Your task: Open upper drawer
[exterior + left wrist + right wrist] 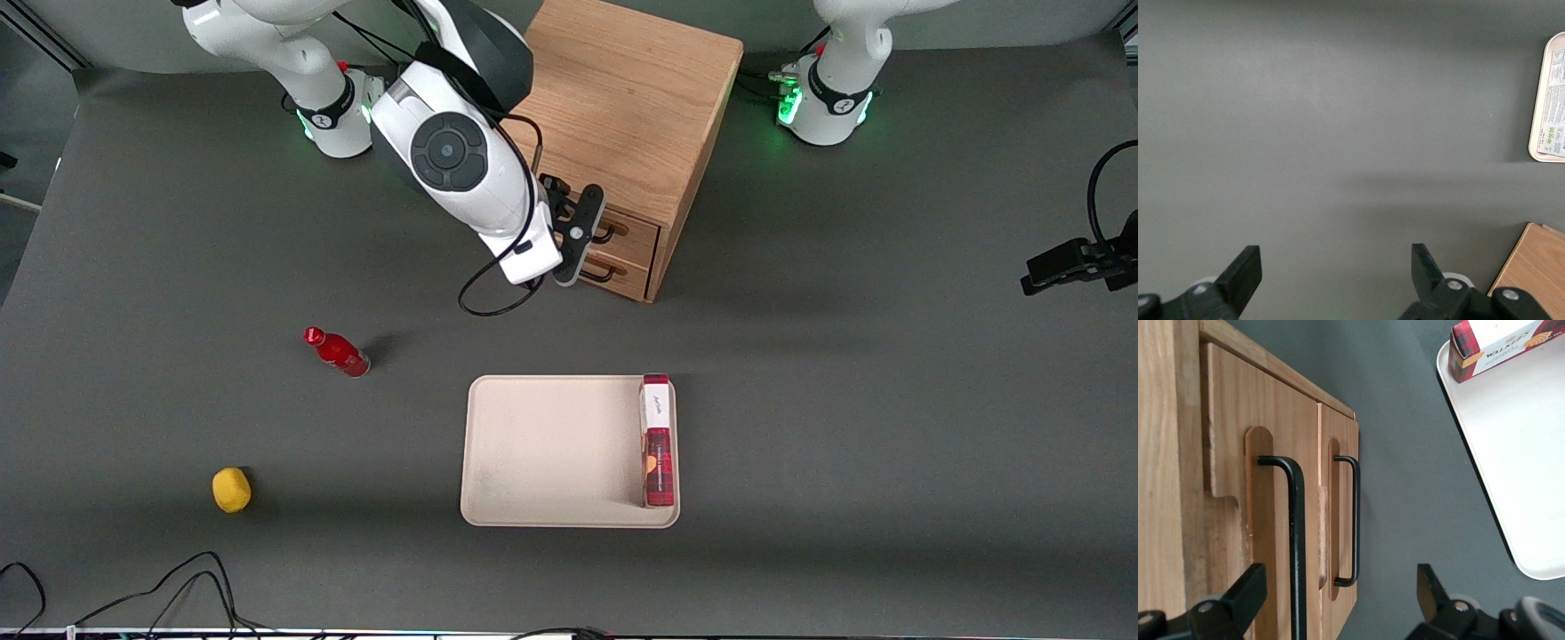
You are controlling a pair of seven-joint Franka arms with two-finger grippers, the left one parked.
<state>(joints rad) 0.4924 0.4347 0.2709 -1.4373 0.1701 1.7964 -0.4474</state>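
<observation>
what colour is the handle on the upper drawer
Black, on the light oak upper drawer; the handle shows best in the right wrist view, beyond the open tool's fingers.

front: high, looking down on my table (178,267) | right wrist: close on cabinet (1178,520) front | both share tray (551,444)

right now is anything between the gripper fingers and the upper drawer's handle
No. In the right wrist view the open gripper is not yet around the upper drawer's black handle; nothing sits between.
</observation>
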